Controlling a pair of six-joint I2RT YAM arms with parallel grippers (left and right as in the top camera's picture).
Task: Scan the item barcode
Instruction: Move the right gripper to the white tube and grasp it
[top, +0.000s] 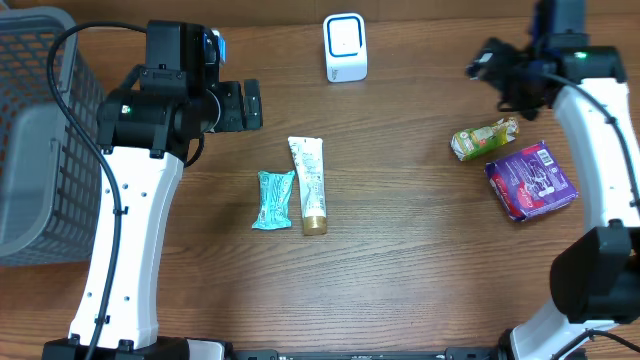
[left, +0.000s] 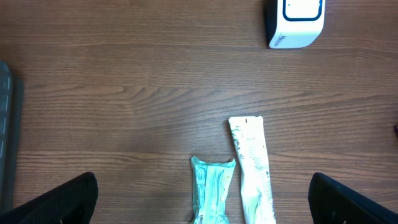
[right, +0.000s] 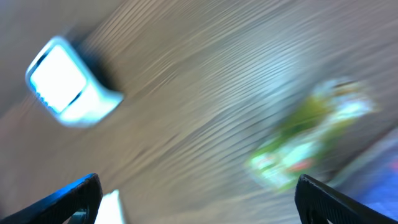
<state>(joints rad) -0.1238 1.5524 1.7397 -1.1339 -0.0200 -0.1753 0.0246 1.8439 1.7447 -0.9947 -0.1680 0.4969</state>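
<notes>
The top camera looks straight down on the whole table (top: 400, 280) from high up. The left wrist camera looks down from closer — it sees the white box (left: 297, 22) and the long tube (left: 252, 162). The right wrist camera is tilted and blurry — it sees the same white box.

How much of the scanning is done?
Nothing looks finished: the tube, teal packet, green carton and purple pack all lie on the table, away from the scanner. Nothing is in hand; both jaws are open and empty. Left: lift an item and show its barcode to the scanner.
</notes>
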